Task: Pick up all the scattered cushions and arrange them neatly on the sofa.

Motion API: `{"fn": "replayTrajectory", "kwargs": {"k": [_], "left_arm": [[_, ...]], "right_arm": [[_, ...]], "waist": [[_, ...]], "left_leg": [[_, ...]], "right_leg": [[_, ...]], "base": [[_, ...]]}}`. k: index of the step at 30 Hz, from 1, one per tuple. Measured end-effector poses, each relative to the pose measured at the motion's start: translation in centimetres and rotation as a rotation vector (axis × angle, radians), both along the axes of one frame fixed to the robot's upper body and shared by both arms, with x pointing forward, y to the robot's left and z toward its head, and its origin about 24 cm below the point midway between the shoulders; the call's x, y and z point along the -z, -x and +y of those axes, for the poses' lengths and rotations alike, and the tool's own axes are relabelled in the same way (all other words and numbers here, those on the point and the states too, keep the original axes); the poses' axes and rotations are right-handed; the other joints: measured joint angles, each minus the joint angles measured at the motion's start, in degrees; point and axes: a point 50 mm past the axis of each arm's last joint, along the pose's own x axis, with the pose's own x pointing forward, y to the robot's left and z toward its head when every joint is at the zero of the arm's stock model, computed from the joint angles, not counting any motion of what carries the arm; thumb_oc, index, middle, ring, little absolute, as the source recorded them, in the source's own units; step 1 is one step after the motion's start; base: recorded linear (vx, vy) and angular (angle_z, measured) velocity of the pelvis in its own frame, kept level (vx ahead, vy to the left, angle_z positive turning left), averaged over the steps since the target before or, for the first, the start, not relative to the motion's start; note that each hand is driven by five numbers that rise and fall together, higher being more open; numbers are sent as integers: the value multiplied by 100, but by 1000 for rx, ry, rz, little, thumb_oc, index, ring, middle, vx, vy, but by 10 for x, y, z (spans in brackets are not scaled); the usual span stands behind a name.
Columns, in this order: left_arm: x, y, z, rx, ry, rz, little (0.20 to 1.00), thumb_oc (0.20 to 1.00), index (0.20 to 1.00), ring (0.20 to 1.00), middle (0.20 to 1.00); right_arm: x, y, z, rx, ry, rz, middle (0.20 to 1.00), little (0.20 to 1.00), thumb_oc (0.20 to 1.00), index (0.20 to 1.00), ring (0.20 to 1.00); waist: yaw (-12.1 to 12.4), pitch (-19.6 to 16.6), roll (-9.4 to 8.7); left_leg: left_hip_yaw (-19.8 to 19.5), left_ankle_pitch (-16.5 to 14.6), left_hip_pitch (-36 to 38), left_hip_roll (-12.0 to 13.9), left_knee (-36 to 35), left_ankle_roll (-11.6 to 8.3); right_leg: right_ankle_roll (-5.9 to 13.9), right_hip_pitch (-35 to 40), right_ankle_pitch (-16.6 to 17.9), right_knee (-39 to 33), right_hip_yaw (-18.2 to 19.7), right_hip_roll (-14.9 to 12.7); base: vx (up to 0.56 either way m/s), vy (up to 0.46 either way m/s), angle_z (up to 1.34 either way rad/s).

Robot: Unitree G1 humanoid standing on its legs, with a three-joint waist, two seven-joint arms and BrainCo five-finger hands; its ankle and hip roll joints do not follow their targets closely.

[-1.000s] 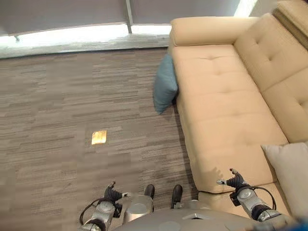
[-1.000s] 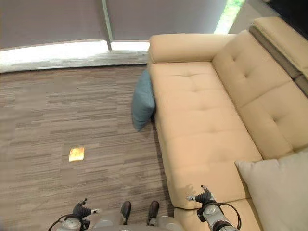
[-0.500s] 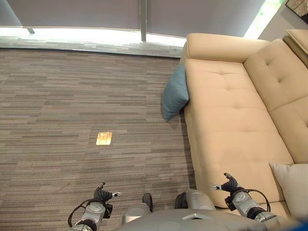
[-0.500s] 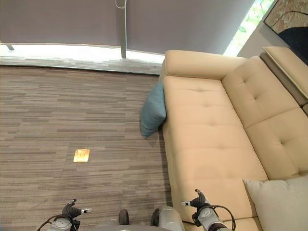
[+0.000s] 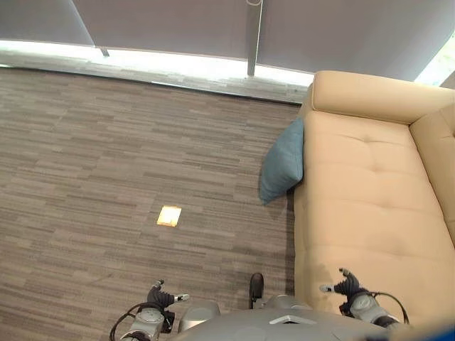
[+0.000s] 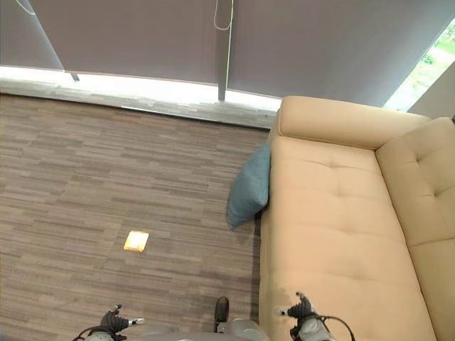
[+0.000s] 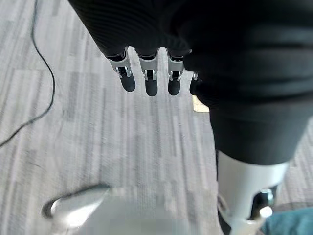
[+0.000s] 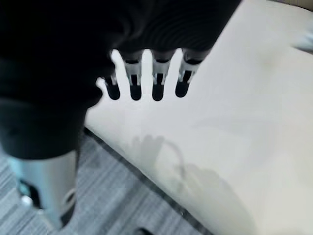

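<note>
A blue cushion (image 5: 283, 162) stands on the carpet, leaning against the front side of the beige sofa (image 5: 370, 199); a corner of the blue cushion (image 7: 291, 224) also shows in the left wrist view. My left hand (image 5: 161, 295) hangs low over the carpet near me, fingers (image 7: 148, 81) straight and holding nothing. My right hand (image 5: 346, 285) hovers over the near end of the sofa seat (image 8: 234, 117), its fingers (image 8: 157, 83) relaxed and empty. Both hands are far from the blue cushion.
A small shiny yellow plate (image 5: 169, 215) is set in the grey-brown carpet ahead of my left hand. A window wall with drawn grey blinds (image 5: 178, 25) runs along the far side. Open carpet lies between me and the cushion.
The camera has swung left and up: the sofa and blue cushion sit further right in the picture and the pale cushion at the near right has left it. Both hands stay low and open.
</note>
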Motion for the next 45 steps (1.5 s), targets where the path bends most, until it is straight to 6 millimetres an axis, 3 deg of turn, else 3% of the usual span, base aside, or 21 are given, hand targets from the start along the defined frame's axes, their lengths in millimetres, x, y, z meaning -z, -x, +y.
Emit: {"fn": "replayTrajectory", "kwargs": {"k": [2, 5, 8, 9, 11, 14, 17, 18, 20, 24, 26, 27, 28, 30, 32, 33, 35, 36, 38, 41, 45], "left_arm": [[-2, -4, 3, -36, 2, -20, 1000, 1000, 1000, 1000, 1000], [-3, -8, 3, -31, 4, -36, 1000, 1000, 1000, 1000, 1000], [-2, -8, 3, -40, 8, -26, 1000, 1000, 1000, 1000, 1000], [0, 0, 3, -46, 10, -6, 1000, 1000, 1000, 1000, 1000], [-1, 12, 12, -55, -11, 33, 1000, 1000, 1000, 1000, 1000], [-4, 9, 22, -47, -33, 30, 1000, 1000, 1000, 1000, 1000], [-11, -9, 32, -26, -61, -12, 1000, 1000, 1000, 1000, 1000], [-14, -15, 35, -18, -69, -27, 1000, 1000, 1000, 1000, 1000], [-14, -18, 34, -9, -70, -33, 1000, 1000, 1000, 1000, 1000], [-12, -10, 32, -14, -62, -10, 1000, 1000, 1000, 1000, 1000], [-9, -9, 26, -7, -51, 11, 1000, 1000, 1000, 1000, 1000], [-9, -20, 19, -7, -33, -9, 1000, 1000, 1000, 1000, 1000], [-10, -31, 11, 8, -11, -48, 1000, 1000, 1000, 1000, 1000], [-8, -26, 8, 12, -5, -49, 1000, 1000, 1000, 1000, 1000], [-6, -17, 7, 27, -7, -23, 1000, 1000, 1000, 1000, 1000], [-5, -11, 10, 24, -12, -3, 1000, 1000, 1000, 1000, 1000], [-2, -5, 7, 20, -5, 11, 1000, 1000, 1000, 1000, 1000], [-3, -9, 6, 20, -3, 0, 1000, 1000, 1000, 1000, 1000], [-6, -15, 12, 23, -18, -15, 1000, 1000, 1000, 1000, 1000], [-7, -20, 11, 30, -17, -23, 1000, 1000, 1000, 1000, 1000], [-4, -15, 6, 28, 2, -8, 1000, 1000, 1000, 1000, 1000]], "right_arm": [[0, -2, 1, -7, 1, -1, 1000, 1000, 1000, 1000, 1000], [2, 4, 0, -4, 7, 24, 1000, 1000, 1000, 1000, 1000], [6, 18, -3, 15, 21, 85, 1000, 1000, 1000, 1000, 1000], [7, 22, -5, 19, 24, 92, 1000, 1000, 1000, 1000, 1000], [12, 29, 7, 19, -7, 110, 1000, 1000, 1000, 1000, 1000], [14, 29, 18, 12, -39, 106, 1000, 1000, 1000, 1000, 1000], [13, 21, 24, 1, -60, 82, 1000, 1000, 1000, 1000, 1000], [13, 19, 28, -7, -72, 73, 1000, 1000, 1000, 1000, 1000], [13, 20, 30, -16, -77, 80, 1000, 1000, 1000, 1000, 1000], [13, 18, 31, -24, -75, 80, 1000, 1000, 1000, 1000, 1000], [2, -7, 27, -67, -68, -20, 1000, 1000, 1000, 1000, 1000], [-4, -21, 23, -68, -51, -57, 1000, 1000, 1000, 1000, 1000], [2, -6, 20, -41, -44, -1, 1000, 1000, 1000, 1000, 1000], [12, 25, 15, -11, -33, 101, 1000, 1000, 1000, 1000, 1000], [12, 31, 11, 17, -29, 113, 1000, 1000, 1000, 1000, 1000], [12, 29, 11, 17, -30, 107, 1000, 1000, 1000, 1000, 1000], [10, 28, 4, 19, -6, 99, 1000, 1000, 1000, 1000, 1000], [8, 23, 3, 15, 3, 86, 1000, 1000, 1000, 1000, 1000], [4, 4, 5, 2, 2, 43, 1000, 1000, 1000, 1000, 1000], [2, 0, 4, 0, 12, 38, 1000, 1000, 1000, 1000, 1000], [6, 14, 0, 17, 22, 80, 1000, 1000, 1000, 1000, 1000]], "waist": [[43, 33, -39], [53, 51, 31], [98, 95, 108], [111, 42, 200], [77, -92, 27], [68, -106, 3], [12, -100, 5], [-16, -82, 32], [0, -43, 36], [64, 58, 54], [-72, 185, 76], [-198, 420, 191], [-300, 461, 131], [-251, 218, 79], [-327, 94, 153], [-321, 82, 73], [-106, -29, -140], [-58, -70, -184], [-10, 19, -276], [-74, 146, -204], [-89, 178, 39]], "left_leg": [[25, 376, -193, 43, -1380, 24], [-26, 1121, -661, 81, -1866, 17], [-52, 1310, -673, 169, -1881, 41], [-16, 1530, -470, 224, -1990, 197], [116, 1625, -78, -34, -2366, 489], [291, 1421, 366, -229, -2495, 817], [375, 1281, 489, -340, -2470, 1024], [344, 1218, 555, -345, -2432, 1086], [386, 1077, 676, -406, -2399, 1221], [379, 957, 828, -455, -2329, 1150], [60, 619, 585, -494, -2037, 1412], [72, 527, 562, -359, -1896, 1309], [96, 490, 735, -515, -2044, 1181], [32, 215, 1020, -605, -2017, 1162], [-250, 29, 1098, -403, -1691, 849], [-254, -53, 766, -337, -628, 415], [-222, -4, -120, -275, 1210, -11], [-194, -17, -457, -160, 1111, 27], [-183, 184, -636, 40, -371, 63], [-322, 971, -639, 207, -1822, -21], [-428, 1406, -240, 234, -2177, 210]], "right_leg": [[59, 165, -69, 2, 8, 18], [191, 398, -314, 1, 3, 77], [302, 747, -642, 9, 76, 100], [438, 909, -758, 13, 148, 132], [723, 898, -1008, 383, 208, -182], [1289, 401, -1445, 1919, 144, -459], [1688, -760, -1389, 4244, 261, -639], [1707, -959, -1413, 4419, 313, -632], [1684, -1218, -1384, 4626, 295, -665], [1677, -1308, -1380, 4055, 273, -520], [1359, -1842, -1681, 4105, 298, -355], [1239, -1904, -1623, 3043, 274, -114], [1267, -2116, -1140, 2255, 159, -185], [1088, -1969, -873, 2388, 51, -285], [751, -1345, -412, 1754, -120, -91], [452, -821, -281, 1123, -190, -10], [83, -160, -27, 288, -150, 1], [-10, -44, -25, 86, -149, 10], [4, 102, -16, 15, -144, 42], [317, 386, -243, 15, -17, 111], [536, 798, -562, 23, 292, 134]], "base": [[134, 16, -27], [170, 61, -14], [221, 134, -12], [223, 192, -38], [185, 193, -35], [142, 195, -30], [98, 146, -9], [109, 138, 15], [19, 20, 4], [255, 63, 9], [443, 65, -29], [239, -15, -1], [399, -47, 26], [319, -77, 39], [232, -91, 68], [191, -67, 71], [122, -13, 26], [120, 10, -4], [172, 69, -19], [169, 143, -29], [156, 199, -49]]}}
